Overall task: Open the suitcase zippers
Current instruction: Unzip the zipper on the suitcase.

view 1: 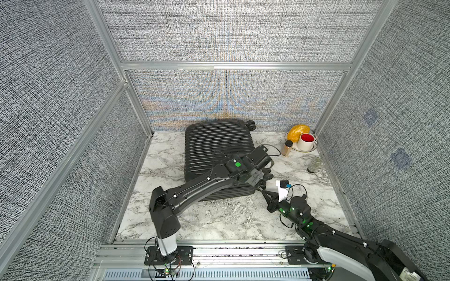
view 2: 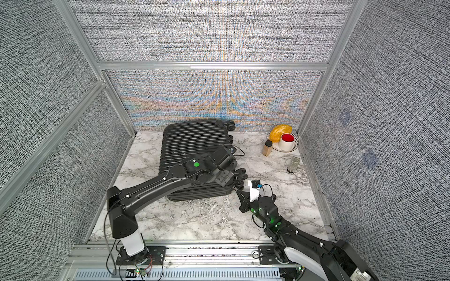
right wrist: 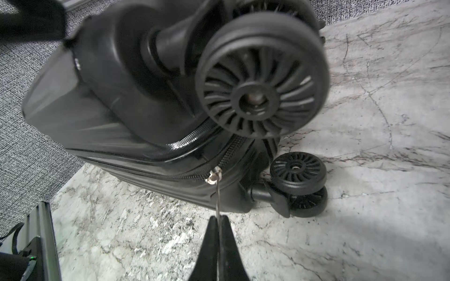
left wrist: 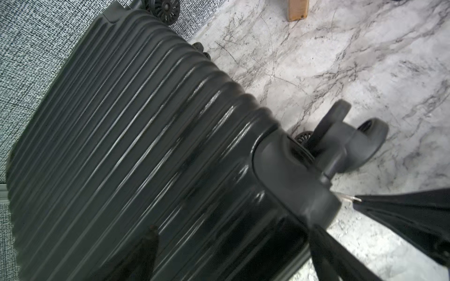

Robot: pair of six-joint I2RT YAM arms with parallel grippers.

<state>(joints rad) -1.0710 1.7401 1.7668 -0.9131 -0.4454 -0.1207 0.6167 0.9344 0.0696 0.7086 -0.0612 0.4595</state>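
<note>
The black ribbed suitcase [view 1: 214, 146] [view 2: 192, 141] lies flat on the marble table, wheels to the right. My left gripper [view 1: 253, 178] [left wrist: 233, 245] is open and points down over the case's near right corner. One finger [left wrist: 146, 243] is on the ribbed top and the other sits past the edge. My right gripper [view 1: 263, 192] [view 2: 237, 192] [right wrist: 218, 217] is shut on the thin metal pull [right wrist: 218, 197] [left wrist: 348, 197] of a zipper slider [right wrist: 215, 176] at that corner, below a wheel [right wrist: 260, 80]. The zipper track [right wrist: 233, 148] curves toward the wheels, where its two tapes look parted.
At the back right stand a plate [view 1: 314, 148] with a yellow-orange object, a white cup [view 1: 305, 143] red inside, and a brown spice jar [view 1: 288, 148]. A clear glass jar [view 1: 314, 164] lies near the right wall. Fabric walls enclose the table on three sides.
</note>
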